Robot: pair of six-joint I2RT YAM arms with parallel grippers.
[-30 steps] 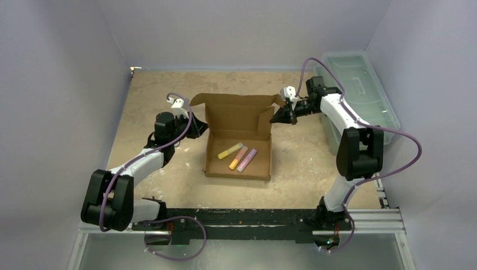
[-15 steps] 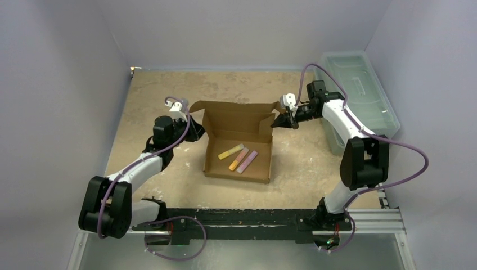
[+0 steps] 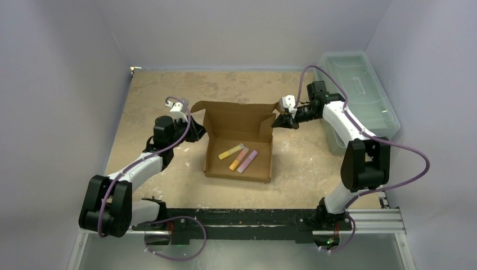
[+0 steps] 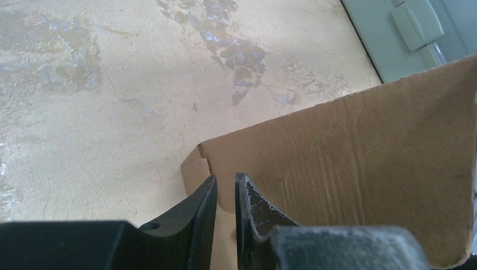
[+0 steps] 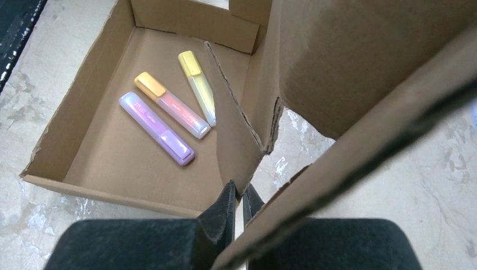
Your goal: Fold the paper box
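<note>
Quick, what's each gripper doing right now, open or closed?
Left gripper: closed on a corner flap of the paper box.
Right gripper: closed on a side flap of the paper box.

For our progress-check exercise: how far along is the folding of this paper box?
Done: the paper box has standing tray walls, three highlighters inside. In hand: the left end effector and right end effector each pinch a side flap of the upright lid. Left: tucking flaps, closing the lid.
</note>
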